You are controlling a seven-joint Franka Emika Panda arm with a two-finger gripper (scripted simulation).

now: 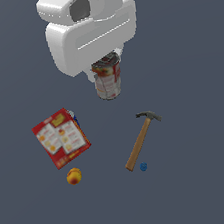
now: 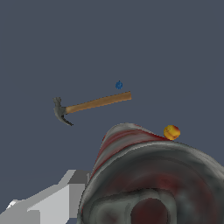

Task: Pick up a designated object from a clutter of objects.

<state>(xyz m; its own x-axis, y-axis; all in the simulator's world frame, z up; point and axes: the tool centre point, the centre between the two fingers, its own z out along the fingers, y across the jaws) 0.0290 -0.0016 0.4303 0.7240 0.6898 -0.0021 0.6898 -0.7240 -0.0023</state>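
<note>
On the exterior view's left lay the red cracker box (image 1: pixel 61 137), flat on the dark surface (image 1: pixel 204 182), with the orange fruit (image 1: pixel 74 176) just near of it. Both sat well apart from the work and needed no care.

Toward the middle and farther back, the red-and-white can (image 1: pixel 108 79) hung directly under the white arm (image 1: pixel 89 26). The gripper (image 1: pixel 106 64) was mostly hidden by the arm's body, so whether its fingers pinched the can could not be told for certain. In the wrist view the can (image 2: pixel 148 179) filled the near field, with a grey finger (image 2: pixel 48 203) beside it, which suggested a hold. Whether the can had cleared the surface was unclear.

To do this step well, the grip should stay firm and the lift run straight up, since a round tin can slip or tilt.

Right of the can, the hammer (image 1: pixel 140 140) and the tiny blue piece (image 1: pixel 143 166) lay near each other, clear of the lift path.
</note>
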